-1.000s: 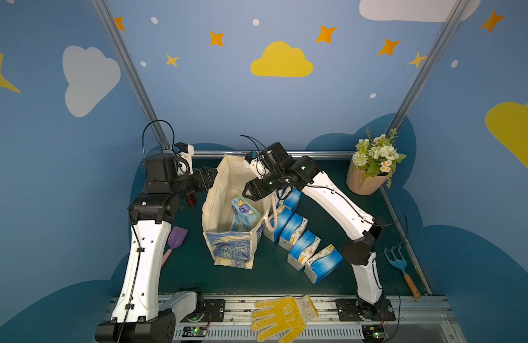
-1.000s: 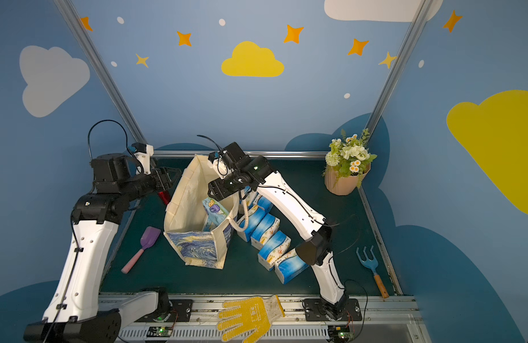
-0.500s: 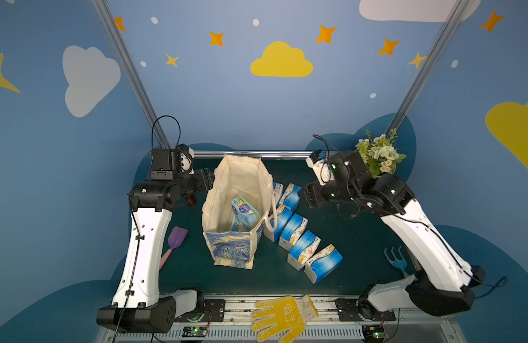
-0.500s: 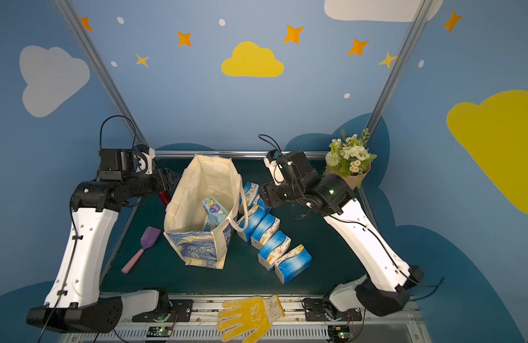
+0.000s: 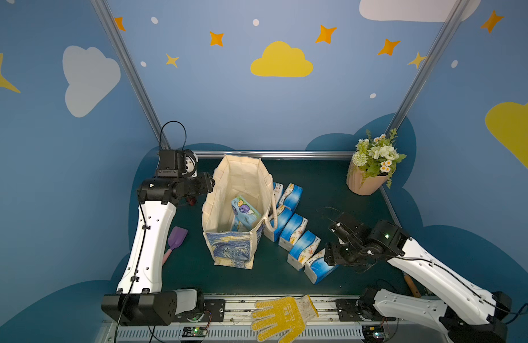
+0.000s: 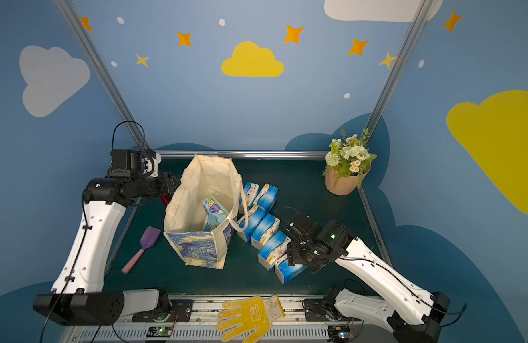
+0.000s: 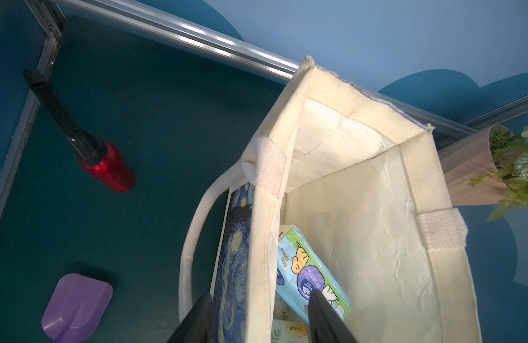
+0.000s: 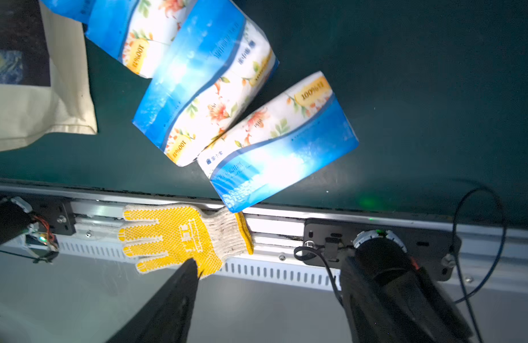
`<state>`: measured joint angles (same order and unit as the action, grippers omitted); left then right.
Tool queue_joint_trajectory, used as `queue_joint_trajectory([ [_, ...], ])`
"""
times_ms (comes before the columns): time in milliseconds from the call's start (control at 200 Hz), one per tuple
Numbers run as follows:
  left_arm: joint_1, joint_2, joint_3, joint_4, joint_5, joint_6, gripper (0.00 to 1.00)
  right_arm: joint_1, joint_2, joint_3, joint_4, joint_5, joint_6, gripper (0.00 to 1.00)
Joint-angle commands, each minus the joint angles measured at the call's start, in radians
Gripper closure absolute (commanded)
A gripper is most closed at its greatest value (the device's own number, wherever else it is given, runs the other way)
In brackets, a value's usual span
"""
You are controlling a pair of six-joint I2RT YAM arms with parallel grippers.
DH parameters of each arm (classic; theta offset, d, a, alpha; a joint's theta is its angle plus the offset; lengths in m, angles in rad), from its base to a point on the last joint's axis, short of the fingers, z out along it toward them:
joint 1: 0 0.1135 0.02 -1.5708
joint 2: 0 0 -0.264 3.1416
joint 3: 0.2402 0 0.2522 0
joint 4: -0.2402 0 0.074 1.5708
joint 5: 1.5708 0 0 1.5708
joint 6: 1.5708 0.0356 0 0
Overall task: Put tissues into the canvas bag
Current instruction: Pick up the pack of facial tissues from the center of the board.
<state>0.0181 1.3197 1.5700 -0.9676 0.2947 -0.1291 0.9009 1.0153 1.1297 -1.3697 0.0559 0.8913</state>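
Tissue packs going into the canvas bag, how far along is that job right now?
Early stage. The pale teal cartoon-print tissue pack already lies inside the cream starry-print canvas bag, with at least one more pack under it. The left gripper straddles the bag's wall; the open right gripper holds nothing, above the nearest blue-and-white floral pack. The row of blue-and-white packs beside the bag remains.

We see blue walls painted with yellow and white clouds and orange stars; a dark green tabletop fills the lower centre, a metal rail runs along its far edge.
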Motion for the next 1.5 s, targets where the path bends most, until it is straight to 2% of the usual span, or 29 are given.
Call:
queue_joint_trajectory([
  [0, 0.004, 0.003, -0.036, 0.048, 0.012, 0.036, 0.97, 0.021, -0.034, -0.061, 0.004, -0.015, 0.186, 0.23],
  [75, 0.008, 0.003, -0.055, 0.084, -0.033, 0.037, 0.96, 0.024, -0.038, -0.119, 0.074, -0.022, 0.241, 0.21],
  [115, 0.015, 0.010, -0.058, 0.094, -0.037, 0.034, 0.85, 0.024, -0.029, -0.143, 0.104, -0.021, 0.262, 0.21],
  [195, 0.035, 0.031, -0.058, 0.116, -0.001, 0.026, 0.72, 0.026, 0.001, -0.175, 0.153, 0.001, 0.290, 0.20],
  [305, 0.059, 0.051, -0.066, 0.148, 0.040, 0.007, 0.67, 0.023, 0.047, -0.197, 0.209, 0.048, 0.317, 0.19],
  [511, 0.072, 0.060, -0.091, 0.182, 0.081, 0.001, 0.67, -0.019, 0.097, -0.254, 0.314, 0.082, 0.352, 0.18],
  [731, 0.075, 0.050, -0.092, 0.181, 0.084, 0.011, 0.67, -0.061, 0.109, -0.322, 0.314, 0.066, 0.365, 0.17],
  [916, 0.077, 0.049, -0.100, 0.179, 0.078, 0.013, 0.66, -0.108, 0.091, -0.399, 0.392, 0.040, 0.366, 0.16],
  [1062, 0.079, 0.052, -0.088, 0.177, 0.077, 0.014, 0.67, -0.121, 0.066, -0.389, 0.460, 0.038, 0.346, 0.16],
  [1312, 0.082, 0.040, -0.082, 0.167, 0.072, 0.020, 0.66, -0.121, -0.033, -0.351, 0.416, 0.009, 0.332, 0.16],
  [1427, 0.083, 0.032, -0.096, 0.176, 0.069, 0.025, 0.66, -0.123, -0.059, -0.385, 0.422, 0.026, 0.348, 0.16],
  [1497, 0.083, 0.037, -0.099, 0.177, 0.072, 0.023, 0.63, -0.125, -0.046, -0.410, 0.453, 0.017, 0.356, 0.16],
])
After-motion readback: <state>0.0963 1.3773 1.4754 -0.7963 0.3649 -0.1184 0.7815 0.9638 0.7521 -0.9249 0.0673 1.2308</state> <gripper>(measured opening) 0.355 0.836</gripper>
